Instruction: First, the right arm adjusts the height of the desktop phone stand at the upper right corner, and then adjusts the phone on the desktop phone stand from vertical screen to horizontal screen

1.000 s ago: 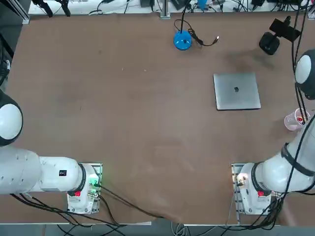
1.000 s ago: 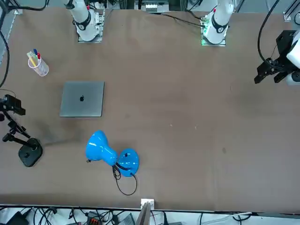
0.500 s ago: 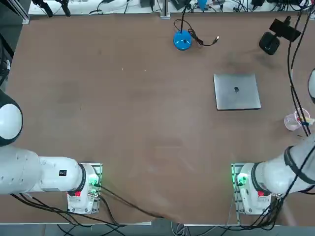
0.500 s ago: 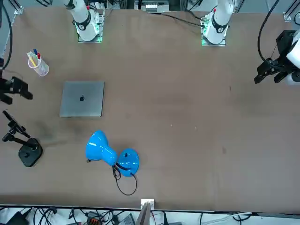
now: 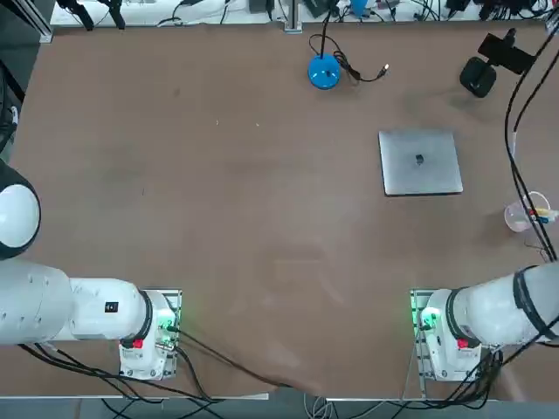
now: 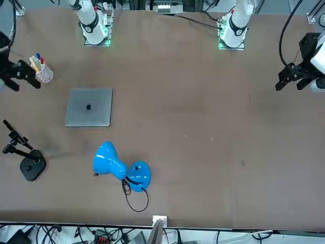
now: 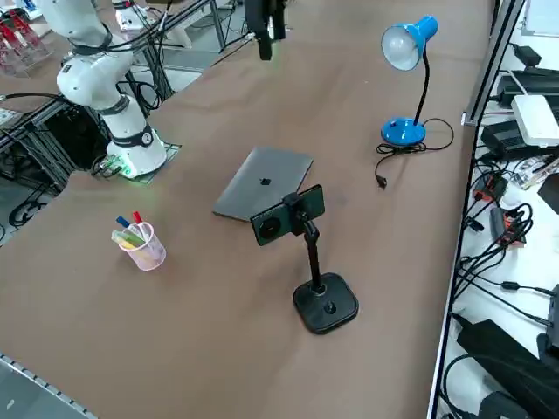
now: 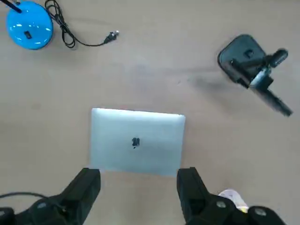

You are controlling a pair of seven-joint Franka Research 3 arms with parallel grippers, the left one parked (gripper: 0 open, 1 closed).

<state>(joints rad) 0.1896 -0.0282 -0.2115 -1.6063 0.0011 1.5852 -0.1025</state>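
Observation:
The desktop phone stand [image 7: 325,303] is black, with a square, round-cornered base and a thin pole, and stands at the table's far right corner [image 5: 479,77]. Its clamp holds the phone [image 7: 286,214], a small black slab with its long side roughly level. The front view shows the stand [image 6: 30,165] at the left. My right gripper [image 8: 138,187] hangs open and empty high above the table, over the near edge of the silver laptop [image 8: 136,140]. The stand [image 8: 241,58] lies well beyond the fingers. In the front view the gripper [image 6: 28,76] is beside the pen cup [image 6: 41,71].
A closed silver laptop [image 5: 420,161] lies between the stand and my right arm's base [image 5: 445,327]. A clear cup of pens [image 7: 144,244] sits near the right edge. A blue desk lamp [image 7: 402,44] with a loose cable stands at the far middle.
My right gripper has drawn back from the stand's clamp toward the pen cup, staying open. The forearm has slid out of the top view's right edge. The stand and phone have not moved.

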